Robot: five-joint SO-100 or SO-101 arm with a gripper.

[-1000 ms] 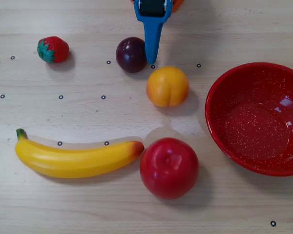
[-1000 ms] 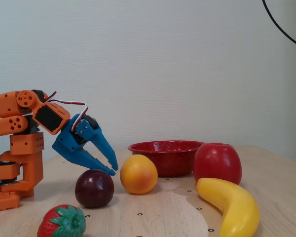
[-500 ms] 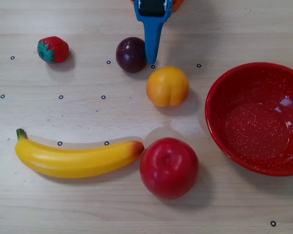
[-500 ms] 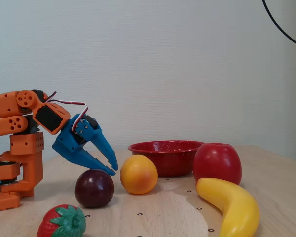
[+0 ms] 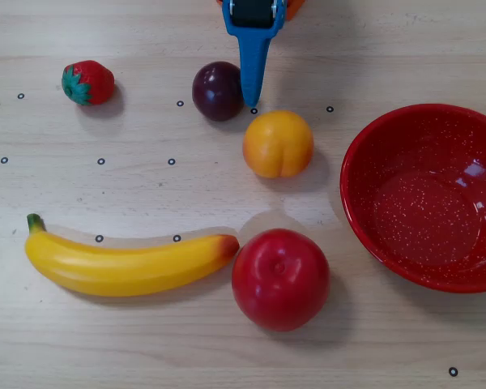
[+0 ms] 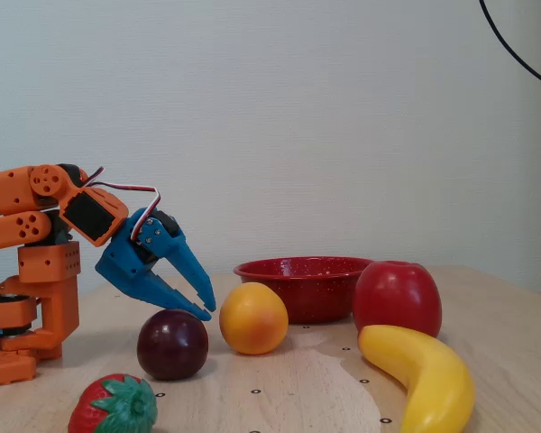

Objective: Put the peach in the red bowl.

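The yellow-orange peach [image 5: 278, 143] [image 6: 252, 317] rests on the wooden table, a short gap left of the red bowl [image 5: 371, 166] in the overhead view. That speckled red bowl [image 6: 298, 289] is empty. My blue gripper [image 5: 253, 101] [image 6: 207, 309] hangs low just behind the peach, tips pointing down between it and the dark plum [image 5: 217, 91]. Its fingertips meet and hold nothing. It touches neither fruit that I can see.
A big red apple [image 5: 280, 279] [image 6: 397, 298] and a banana [image 5: 130, 263] lie nearer the front in the overhead view. A strawberry [image 5: 87, 83] sits far left. The orange arm base [image 6: 36, 271] stands at the left in the fixed view.
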